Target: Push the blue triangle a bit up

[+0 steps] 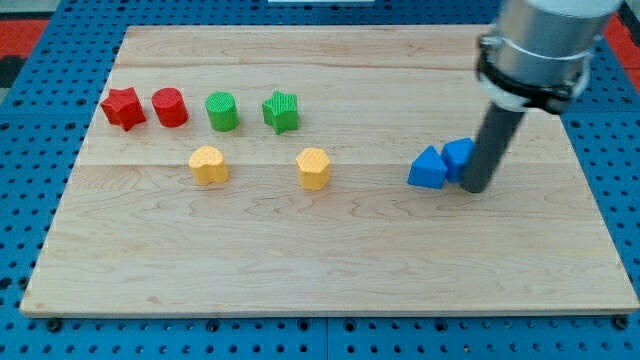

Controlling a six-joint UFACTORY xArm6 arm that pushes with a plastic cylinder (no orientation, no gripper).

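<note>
Triangle: blue triangle block (427, 169) sits on the wooden tabletop (330, 260) toward the view's right, about mid-height.
Neighbour: second blue block (458, 157), shape unclear to me, touches the triangle's right side and is partly hidden by my rod.
Tip: my tip (474, 188) rests just right of both blue blocks, close against the second one.
End effector: bare dark rod, no jaws to open or close, nothing held.
Yellow pair: two yellow blocks (209, 165) (313, 168) lie well left of the triangle, in the same row.
Upper row: red star-like block (122, 108), red cylinder (169, 107), green cylinder (221, 111), green star-like block (281, 111), at upper left.
</note>
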